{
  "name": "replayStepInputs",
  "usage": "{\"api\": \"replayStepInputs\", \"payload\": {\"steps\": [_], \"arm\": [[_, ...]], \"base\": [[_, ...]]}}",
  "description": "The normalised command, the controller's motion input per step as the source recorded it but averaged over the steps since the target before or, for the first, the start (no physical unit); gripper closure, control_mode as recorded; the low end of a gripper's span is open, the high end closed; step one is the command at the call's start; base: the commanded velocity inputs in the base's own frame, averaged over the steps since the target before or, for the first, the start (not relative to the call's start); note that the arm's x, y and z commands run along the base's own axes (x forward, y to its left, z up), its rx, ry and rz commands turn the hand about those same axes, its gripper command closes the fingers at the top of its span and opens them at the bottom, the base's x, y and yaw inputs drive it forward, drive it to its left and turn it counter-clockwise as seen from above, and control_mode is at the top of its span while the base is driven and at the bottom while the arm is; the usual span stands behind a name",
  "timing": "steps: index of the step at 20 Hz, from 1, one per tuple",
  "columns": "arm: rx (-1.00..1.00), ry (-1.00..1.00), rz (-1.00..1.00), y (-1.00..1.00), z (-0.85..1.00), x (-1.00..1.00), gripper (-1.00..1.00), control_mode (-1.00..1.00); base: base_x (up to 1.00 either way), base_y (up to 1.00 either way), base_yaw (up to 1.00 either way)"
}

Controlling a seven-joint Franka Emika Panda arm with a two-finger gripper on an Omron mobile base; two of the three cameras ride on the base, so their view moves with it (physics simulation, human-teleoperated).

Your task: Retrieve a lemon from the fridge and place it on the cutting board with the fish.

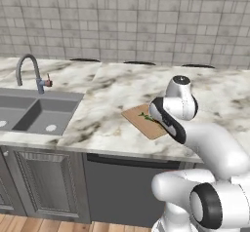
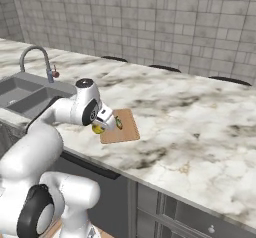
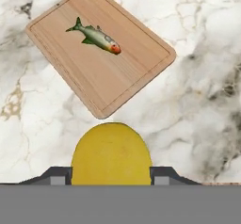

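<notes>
The marble counter (image 3: 197, 77) spreads across the hand view; the cutting board (image 3: 122, 72) lies in its upper left, the fish (image 3: 96, 37) on it; at bottom centre the gripper (image 3: 111, 177) clamps the lemon (image 3: 111, 155)

Kitchen: marble counter (image 1: 122, 87), sink (image 1: 34, 111), tiled wall (image 1: 127, 16).

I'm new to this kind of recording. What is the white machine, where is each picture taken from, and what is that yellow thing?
The white machine is a robot arm on a driving base, facing a marble counter with a sink. Two pictures come from cameras on the base, behind the arm's left and right. The third looks along its claw, which grips a lemon above the counter, beside a wooden cutting board with a small fish on it.
</notes>
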Motion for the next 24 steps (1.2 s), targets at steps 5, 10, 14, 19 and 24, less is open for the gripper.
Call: {"api": "replayStepInputs", "payload": {"steps": [5,10,14,19,24], "arm": [[0.0,0.02,0.02,0.0,-0.23,0.68,1.0,-1.0],[0.0,0.0,0.05,0.0,-0.1,0.42,1.0,-1.0],[0.0,0.0,0.07,0.0,-0.33,0.25,1.0,-1.0],[0.0,-0.05,0.08,0.0,-0.43,0.29,1.0,-1.0],[-0.04,-0.08,0.08,0.0,-0.42,0.25,1.0,-1.0]], "base": [[0.0,0.0,0.0],[0.0,0.0,0.0],[0.0,0.0,0.0],[0.0,0.0,0.0],[0.0,0.0,0.0]]}}
